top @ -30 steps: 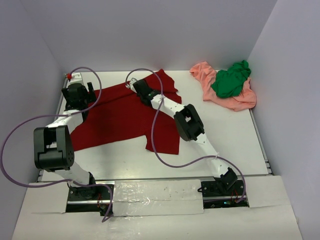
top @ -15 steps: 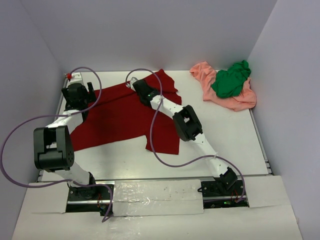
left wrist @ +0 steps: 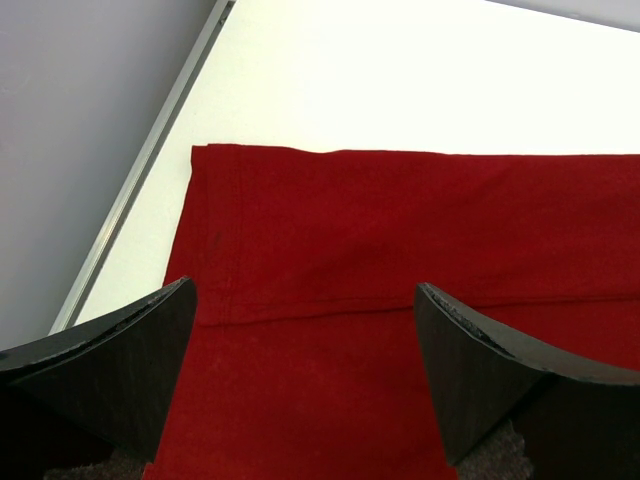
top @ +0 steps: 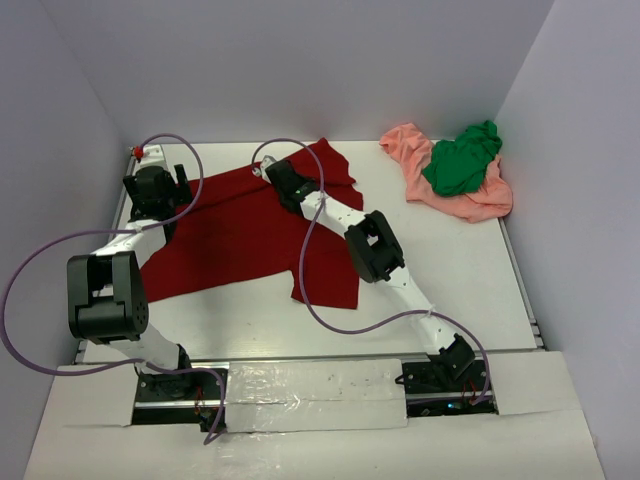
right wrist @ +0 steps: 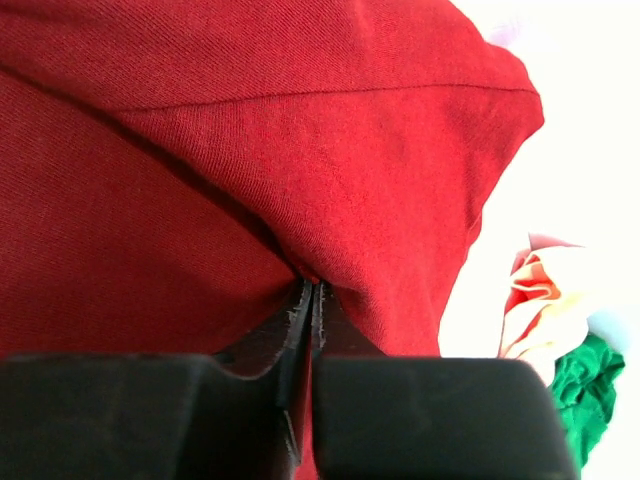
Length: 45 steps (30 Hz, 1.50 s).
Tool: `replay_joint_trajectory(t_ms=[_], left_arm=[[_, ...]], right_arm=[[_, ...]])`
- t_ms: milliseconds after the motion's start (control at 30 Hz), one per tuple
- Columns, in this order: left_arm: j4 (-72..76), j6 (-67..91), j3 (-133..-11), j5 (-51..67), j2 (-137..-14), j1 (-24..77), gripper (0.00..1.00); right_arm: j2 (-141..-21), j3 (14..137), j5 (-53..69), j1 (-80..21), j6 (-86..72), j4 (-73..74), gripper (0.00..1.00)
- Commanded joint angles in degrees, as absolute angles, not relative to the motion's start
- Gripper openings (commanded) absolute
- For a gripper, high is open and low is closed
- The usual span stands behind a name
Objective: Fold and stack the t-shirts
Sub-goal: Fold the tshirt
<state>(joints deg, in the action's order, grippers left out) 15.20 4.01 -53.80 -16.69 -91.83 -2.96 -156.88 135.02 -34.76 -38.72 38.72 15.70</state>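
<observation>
right end effector (right wrist: 310,290) is clamping, I think, a fold of the dark red cloth t-shirt (right wrist: 200,200); left end effector (left wrist: 305,290) is hovering, spread wide.

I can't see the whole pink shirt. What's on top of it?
The green t-shirt lies bunched on the pink t-shirt, hiding its middle. Pink shows at the left and near edges. The covered part cannot be seen.

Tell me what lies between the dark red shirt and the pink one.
Just bare white table between dark red t-shirt and pink t-shirt, per the top view.
</observation>
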Motion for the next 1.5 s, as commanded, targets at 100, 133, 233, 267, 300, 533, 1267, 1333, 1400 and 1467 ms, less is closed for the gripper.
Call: replay_joint_trajectory(t_ms=[100,133,233,267,300,533,1267,1333,1400,1467], left_arm=[[16.44,4.13,-54.49,-15.56,-89.47,-2.64,0.99],[16.44,4.22,-54.58,-15.47,-89.47,-2.64,0.99],[16.09,4.39,-54.75,-15.03,-89.56,-2.64,0.99],[16.08,4.39,-54.76,-14.94,-89.47,-2.64,0.99],[16.17,4.39,-54.58,-15.03,-89.47,-2.64,0.99],[16.43,4.22,-53.79,-15.03,-89.12,-2.64,0.99],[16.08,4.13,-53.26,-14.94,-88.59,-2.29,0.99],[16.0,3.96,-53.17,-14.85,-88.51,-2.28,0.99],[15.91,3.96,-53.17,-14.77,-88.33,-2.29,0.99],[16.0,3.87,-52.91,-14.85,-88.24,-2.29,0.99]], right_arm=[[-154.6,132.37,-35.68,-38.58,39.02,10.83,0.0],[-154.16,130.28,-35.86,-38.76,40.07,9.68,0.0],[-153.46,129.37,-36.3,-39.2,40.17,8.7,0.0],[-153.54,129.81,-36.12,-39.2,39.82,9.05,0.0],[-153.37,129.64,-36.12,-39.2,39.81,8.79,0.0],[-150.47,126.65,-36.12,-40.78,40.95,5.28,0.0],[-146.87,129.02,-35.42,-47.11,39.29,9.23,0.0],[-147.04,129.02,-35.59,-47.55,39.81,9.32,0.0],[-147.22,129.81,-35.51,-47.64,39.73,10.54,0.0],[-147.13,129.38,-35.77,-47.9,40.16,10.81,0.0]])
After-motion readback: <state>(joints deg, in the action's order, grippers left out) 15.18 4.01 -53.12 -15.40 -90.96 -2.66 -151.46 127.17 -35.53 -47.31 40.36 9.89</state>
